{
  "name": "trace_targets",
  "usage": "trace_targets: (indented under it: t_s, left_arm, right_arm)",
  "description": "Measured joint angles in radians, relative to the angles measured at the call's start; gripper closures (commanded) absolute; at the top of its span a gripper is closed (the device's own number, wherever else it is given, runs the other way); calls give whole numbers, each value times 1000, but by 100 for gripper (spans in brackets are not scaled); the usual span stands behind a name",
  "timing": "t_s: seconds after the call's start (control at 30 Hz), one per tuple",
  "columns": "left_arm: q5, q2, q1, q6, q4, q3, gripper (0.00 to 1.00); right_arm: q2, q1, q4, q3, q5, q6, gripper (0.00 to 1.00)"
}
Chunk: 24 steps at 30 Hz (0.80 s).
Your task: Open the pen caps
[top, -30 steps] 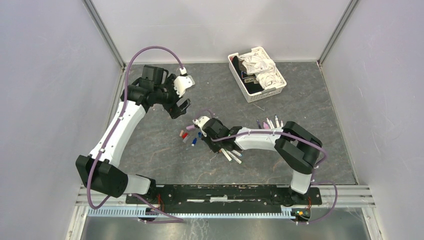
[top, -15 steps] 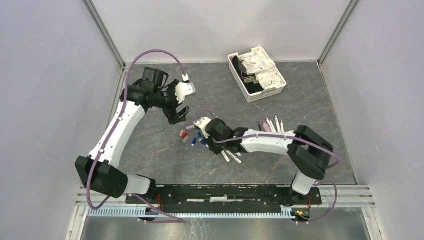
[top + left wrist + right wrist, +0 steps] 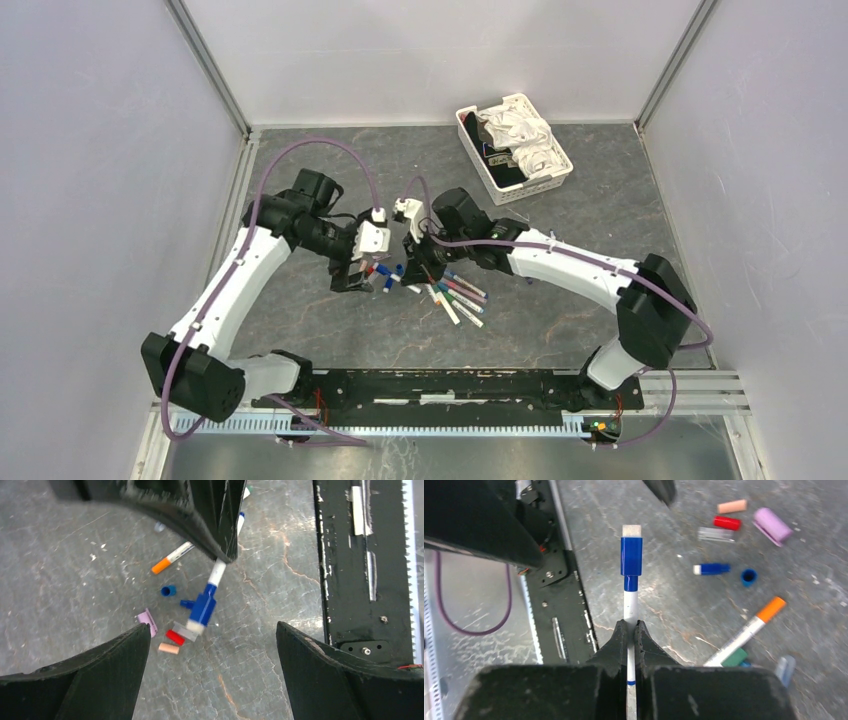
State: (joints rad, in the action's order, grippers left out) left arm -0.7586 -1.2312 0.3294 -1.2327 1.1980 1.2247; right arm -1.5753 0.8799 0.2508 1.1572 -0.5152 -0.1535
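Observation:
My right gripper (image 3: 630, 630) is shut on the white barrel of a pen (image 3: 629, 600) and holds it above the table, its blue cap (image 3: 631, 556) still on and pointing away. My left gripper (image 3: 212, 630) is open, one finger to each side of that capped end (image 3: 202, 609), not touching it. In the top view the two grippers meet mid-table, left (image 3: 362, 272) and right (image 3: 420, 252). Loose caps lie below: purple (image 3: 147, 621), red (image 3: 175, 637), peach (image 3: 168, 648), blue (image 3: 168, 590). Several more pens (image 3: 455, 295) lie in a pile.
An orange-capped pen (image 3: 749, 630) and a green cap (image 3: 734, 657) lie near the pile. A white basket (image 3: 478, 160) with cloth stands at the back right. The black base rail (image 3: 365, 580) runs along the table's near edge.
My right gripper has lifted the blue-capped pen off the pile and swung back-left. My left arm has come down from the back left to the pen's capped end.

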Motion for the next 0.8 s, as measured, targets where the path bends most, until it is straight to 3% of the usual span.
trace_targets:
  t_s: [0.6, 0.7, 0.8]
  left_arm:
    - [49, -67, 122, -82, 19, -67, 43]
    - [53, -68, 127, -81, -4, -69, 57]
    - [66, -70, 133, -76, -10, -69, 85]
  right_arm:
    - [-65, -24, 9, 34, -270, -16, 100]
    - [-72, -24, 0, 34, -289, -22, 100]
    - [-76, -24, -2, 34, -295, -26, 100]
